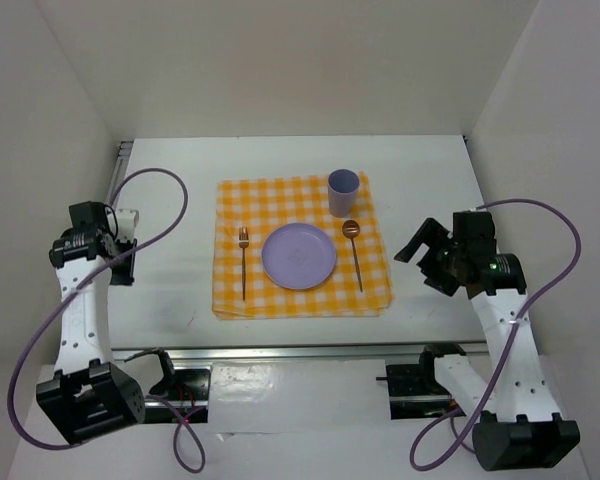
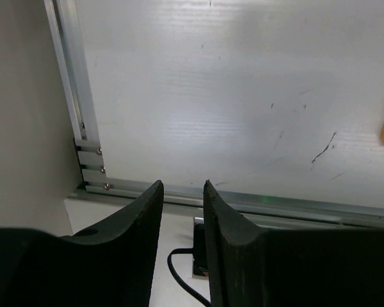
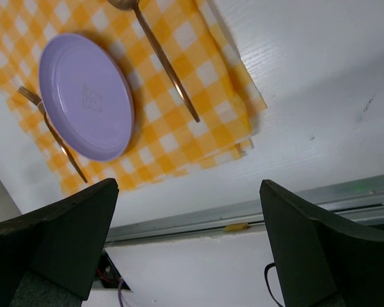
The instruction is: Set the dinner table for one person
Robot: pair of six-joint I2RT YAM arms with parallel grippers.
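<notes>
1. The left gripper [image 2: 180,185] is closed down to a narrow slit between its two dark fingers [image 2: 137,217]; it grips nothing; it hangs over the near left corner of the dinner table [image 2: 243,96], above the metal rail [image 2: 262,203] at the table's edge.
2. The right gripper [image 3: 189,185] is spread wide and holds nothing; it hangs near the right edge of the checked cloth [image 3: 198,70], apart from it.
3. The dinner table is a large white surface that fills the middle of the top view; the orange-and-white checked cloth lies at its centre.
4. On the cloth a lilac plate [image 1: 299,256] sits in the middle; a fork [image 1: 244,262] lies to its left and a spoon [image 1: 355,255] to its right, both copper-coloured; a lilac cup [image 1: 343,190] stands upright at the far right corner of the cloth, just beyond the spoon's bowl.
</notes>
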